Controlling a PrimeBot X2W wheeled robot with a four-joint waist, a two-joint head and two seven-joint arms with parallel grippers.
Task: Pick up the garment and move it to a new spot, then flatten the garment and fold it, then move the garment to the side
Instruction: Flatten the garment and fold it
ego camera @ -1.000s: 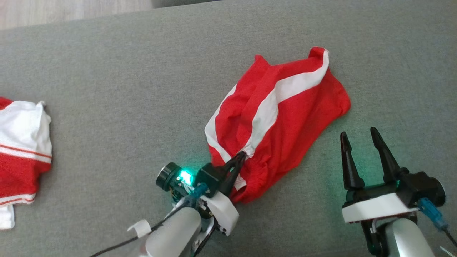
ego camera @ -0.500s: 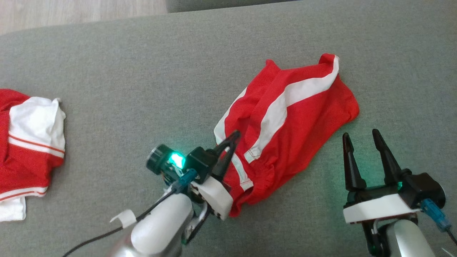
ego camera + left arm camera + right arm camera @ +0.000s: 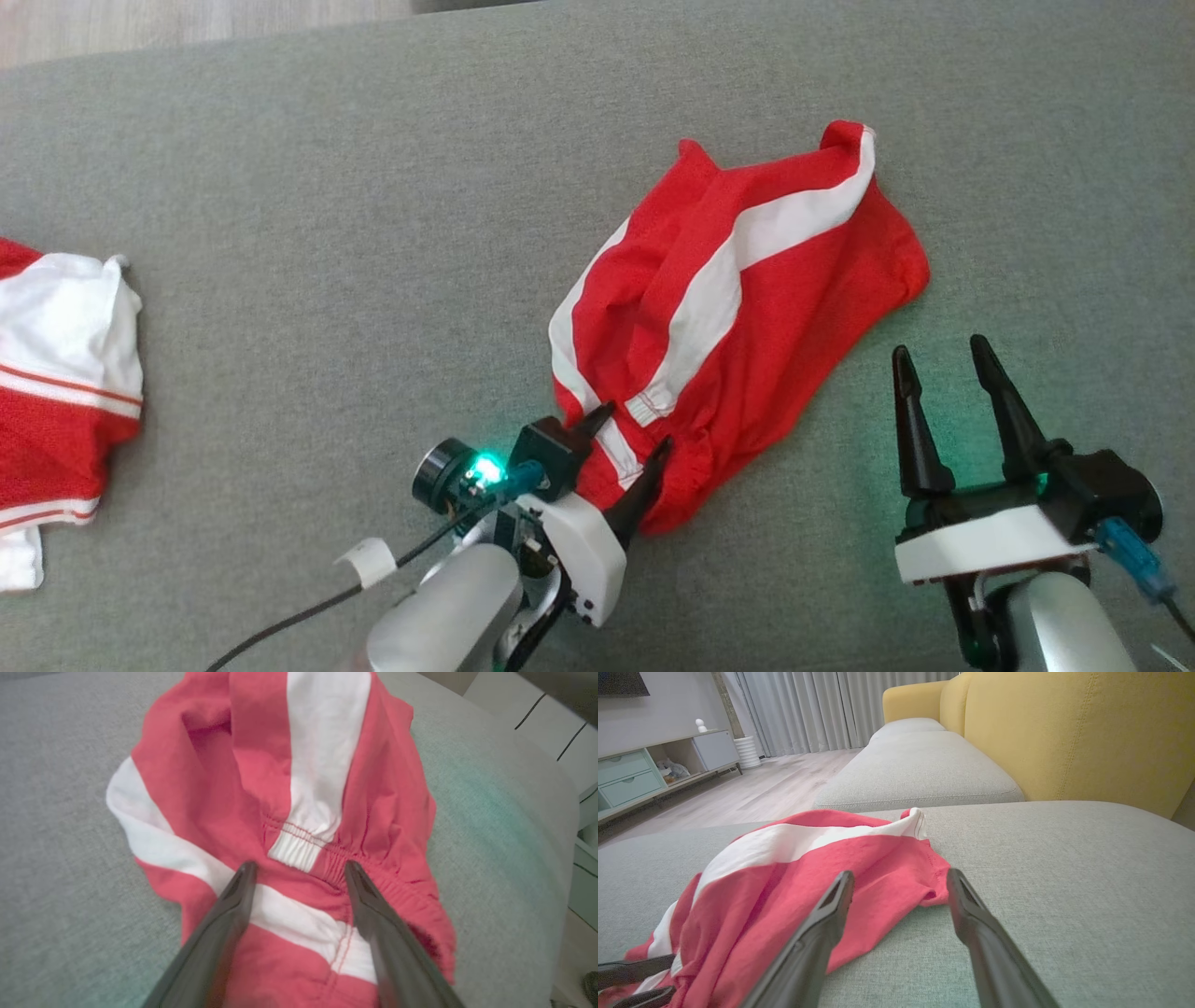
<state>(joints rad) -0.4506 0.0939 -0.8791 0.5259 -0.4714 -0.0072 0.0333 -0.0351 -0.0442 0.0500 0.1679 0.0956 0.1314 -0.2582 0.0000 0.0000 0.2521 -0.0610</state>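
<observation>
Left gripper [image 3: 630, 431] spread over the garment's [image 3: 747, 299] bunched waistband [image 3: 299, 845], right gripper [image 3: 938, 350] spread beside it: closing here, I risk pinching several layers and dragging folds.

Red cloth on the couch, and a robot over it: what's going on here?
A two-armed robot is working on a red-and-white garment that lies rumpled on the grey cushion. Its left hand is open, fingers straddling the elastic waistband end. Its right hand, also open, hovers beside the garment without touching it. Nothing is folded yet.
</observation>
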